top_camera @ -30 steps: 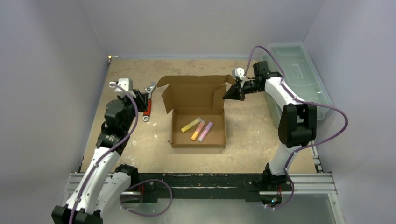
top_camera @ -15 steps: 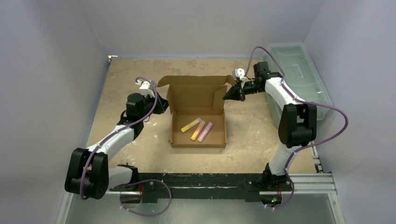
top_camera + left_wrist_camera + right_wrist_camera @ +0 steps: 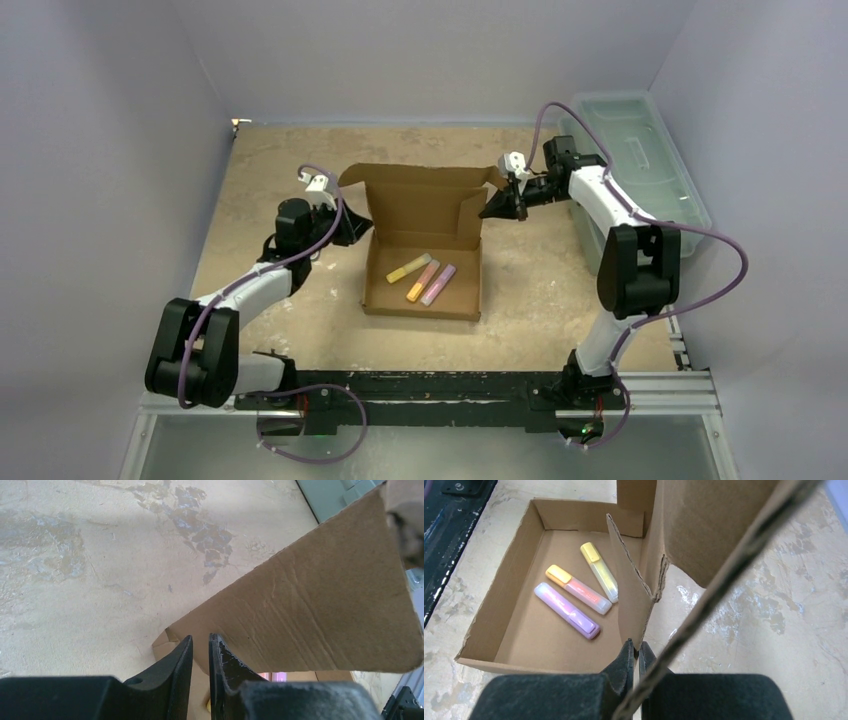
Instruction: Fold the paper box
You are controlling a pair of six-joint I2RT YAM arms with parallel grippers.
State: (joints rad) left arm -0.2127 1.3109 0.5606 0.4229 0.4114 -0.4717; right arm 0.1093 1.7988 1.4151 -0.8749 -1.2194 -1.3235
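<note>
The brown paper box (image 3: 400, 298) lies open mid-table with its lid standing up at the back. Three highlighters (image 3: 421, 279) lie inside it. My right gripper (image 3: 493, 208) is shut on the tip of the box's right side flap (image 3: 631, 597), which rises from between the jaws (image 3: 634, 644). My left gripper (image 3: 350, 226) is at the box's left rear corner. Its fingers (image 3: 200, 639) stand a narrow slit apart against the cardboard (image 3: 310, 600). Cardboard colour fills the slit, and I cannot tell whether a flap is pinched there.
A translucent pale-green bin (image 3: 640, 150) stands at the right edge behind the right arm. The black rail (image 3: 450, 385) with both arm bases runs along the near edge. Grey walls close in the table on the left, back and right.
The left arm has swung in from the left side to the box's left rear corner, and its jaws have narrowed. The box has shifted slightly. The right gripper has stayed on its flap.
</note>
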